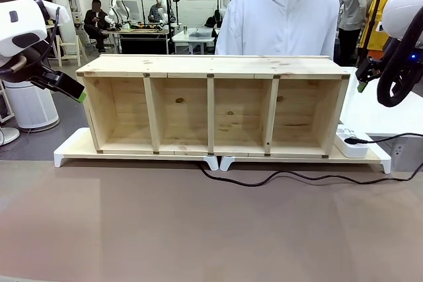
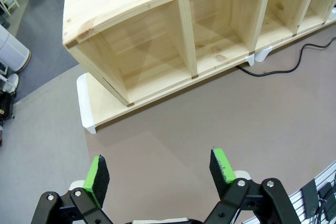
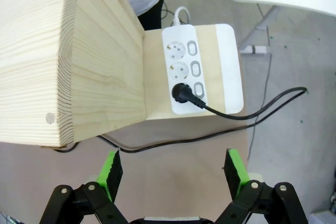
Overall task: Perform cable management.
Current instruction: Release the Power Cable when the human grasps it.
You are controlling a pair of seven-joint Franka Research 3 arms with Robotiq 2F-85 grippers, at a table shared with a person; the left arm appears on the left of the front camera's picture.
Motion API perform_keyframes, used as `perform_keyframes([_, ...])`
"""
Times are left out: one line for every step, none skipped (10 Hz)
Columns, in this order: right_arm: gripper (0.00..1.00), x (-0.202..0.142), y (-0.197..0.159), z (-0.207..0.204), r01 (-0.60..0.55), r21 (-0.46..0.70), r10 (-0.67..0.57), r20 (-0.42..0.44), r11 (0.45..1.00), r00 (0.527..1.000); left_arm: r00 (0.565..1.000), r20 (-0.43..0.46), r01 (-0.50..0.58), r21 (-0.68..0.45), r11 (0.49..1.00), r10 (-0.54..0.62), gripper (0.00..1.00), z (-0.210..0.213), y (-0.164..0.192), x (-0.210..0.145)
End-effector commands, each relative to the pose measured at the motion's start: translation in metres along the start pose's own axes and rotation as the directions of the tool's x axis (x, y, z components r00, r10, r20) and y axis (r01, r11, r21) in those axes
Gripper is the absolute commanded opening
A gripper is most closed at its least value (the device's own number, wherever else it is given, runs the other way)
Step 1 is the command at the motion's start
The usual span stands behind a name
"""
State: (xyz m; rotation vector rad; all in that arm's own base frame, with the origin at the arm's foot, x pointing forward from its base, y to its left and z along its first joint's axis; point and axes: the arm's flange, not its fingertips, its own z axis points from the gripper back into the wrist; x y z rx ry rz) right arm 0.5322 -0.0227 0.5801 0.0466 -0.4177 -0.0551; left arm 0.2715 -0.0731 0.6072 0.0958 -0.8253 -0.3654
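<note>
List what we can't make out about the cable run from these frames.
- Cable far end: front view, goes under the wooden shelf at the middle.
- Same in left wrist view: cable vanishes behind the white base foot.

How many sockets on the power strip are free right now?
2. On the power strip, the two sockets farther from the right gripper are free; the nearest one holds the cable plug.
</note>
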Motion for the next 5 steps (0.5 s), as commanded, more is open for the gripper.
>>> perform_keyframes([1.0,-0.0006,-0.0007,-0.0015,0.003,0.002,-0.003,-0.007,1.0,1.0,1.0,0.008,0.008,0.008,1.0,-0.009,1.0,-0.001,0.0007,0.0013])
perform_keyframes([1.0,-0.0006,-0.0007,-0.0015,0.003,0.002,-0.003,-0.007,1.0,1.0,1.0,0.008,0.008,0.008,1.0,-0.009,1.0,-0.001,0.0007,0.0013])
perform_keyframes([1.0,-0.0006,-0.0007,-0.0015,0.003,0.002,-0.003,-0.007,1.0,1.0,1.0,0.008,0.008,0.008,1.0,-0.009,1.0,-0.001,0.0007,0.0013])
perform_keyframes([1.0,-0.0006,-0.0007,-0.0015,0.003,0.002,-0.003,-0.007,1.0,1.0,1.0,0.008,0.008,0.008,1.0,-0.009,1.0,-0.001,0.0007,0.0013])
perform_keyframes([1.0,-0.0006,-0.0007,-0.0015,0.003,0.002,-0.003,-0.007,1.0,1.0,1.0,0.008,0.008,0.008,1.0,-0.009,1.0,-0.001,0.0007,0.0013])
